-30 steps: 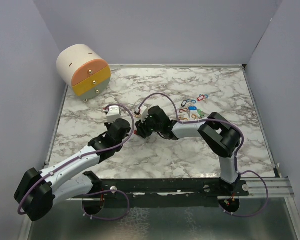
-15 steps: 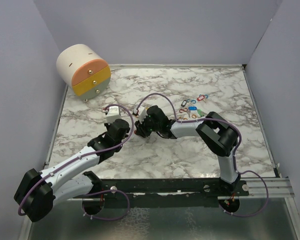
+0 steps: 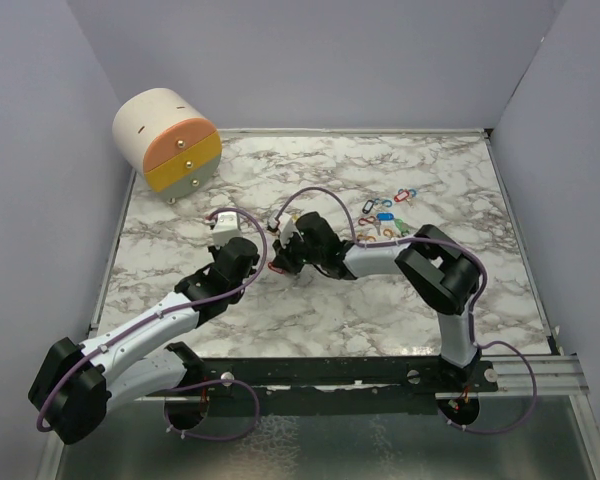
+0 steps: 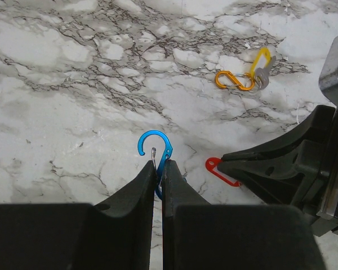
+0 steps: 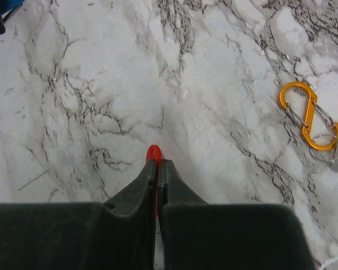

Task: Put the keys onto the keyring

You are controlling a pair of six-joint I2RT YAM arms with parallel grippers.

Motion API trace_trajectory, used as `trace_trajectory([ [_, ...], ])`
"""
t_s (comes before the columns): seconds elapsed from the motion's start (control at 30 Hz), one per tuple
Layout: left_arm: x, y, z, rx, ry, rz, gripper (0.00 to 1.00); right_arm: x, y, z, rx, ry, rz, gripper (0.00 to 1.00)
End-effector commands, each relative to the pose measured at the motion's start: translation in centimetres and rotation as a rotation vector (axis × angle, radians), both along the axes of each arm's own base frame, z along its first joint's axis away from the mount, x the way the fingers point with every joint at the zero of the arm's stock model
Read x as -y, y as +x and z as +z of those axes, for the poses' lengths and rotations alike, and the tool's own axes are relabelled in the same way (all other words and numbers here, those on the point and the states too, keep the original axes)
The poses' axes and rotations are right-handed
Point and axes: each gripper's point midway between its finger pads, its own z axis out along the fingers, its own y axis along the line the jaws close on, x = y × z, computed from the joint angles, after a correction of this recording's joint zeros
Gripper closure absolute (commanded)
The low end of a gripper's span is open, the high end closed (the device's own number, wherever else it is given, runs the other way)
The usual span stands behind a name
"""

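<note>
So the annoying part was how much got swallowed by the fingers. In the right wrist view the right gripper (image 5: 158, 164) was pinched fully together on the red tag (image 5: 153, 152). Only the tag's rounded tip poked out past the fingertips, and the rest, plus any key on it, was buried between them. That tip pointed straight ahead, with the long axis in line with the fingers. In the left wrist view the same tag ran slantwise, with its rounded end up-left and the other end vanishing into the black jaws on the right. The left gripper (image 4: 159, 164) was squeezed nearly closed on the blue carabiner (image 4: 142, 143). The curved top and wire gate stuck out ahead of the tips and the lower end was lost between them, so its long axis followed the fingers too. The two pieces sat close but apart, and I couldn't tell whether either was touching the tabletop (image 3: 427, 316). From overhead the meeting point was basically black arm bits, with the tag a red speck. Further back an orange clip (image 4: 234, 81) carried a yellow tag (image 4: 263, 58) and a grey key (image 4: 263, 76). The loose keys (image 3: 385, 215) were a tiny coloured jumble out on the right, too small to sort out. The drawer unit (image 3: 168, 140) sat in the far left corner.
</note>
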Motion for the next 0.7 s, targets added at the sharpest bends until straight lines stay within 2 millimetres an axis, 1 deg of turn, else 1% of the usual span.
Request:
trace_trajectory([
  [0.0,0.6,0.2,0.4,0.006,-0.022,-0.024,1.00,1.3,-0.4,1.3,0.021,0.013,-0.042,0.99],
  [0.13,1.2,0.4,0.4,0.010,-0.048,-0.041,1.00,2.3,-0.3,4.3,0.074,0.102,-0.110,0.99],
  [0.3,2.9,0.8,0.8,0.030,-0.104,-0.099,1.00,4.2,-0.6,8.4,0.151,0.223,-0.185,0.99],
  [0.53,5.2,1.4,0.8,0.018,-0.144,-0.163,1.00,7.4,-1.3,13.9,0.257,0.389,-0.292,0.99],
  [0.67,6.8,1.7,1.4,0.039,-0.183,-0.206,1.00,9.3,-1.8,16.5,0.293,0.481,-0.350,0.99],
])
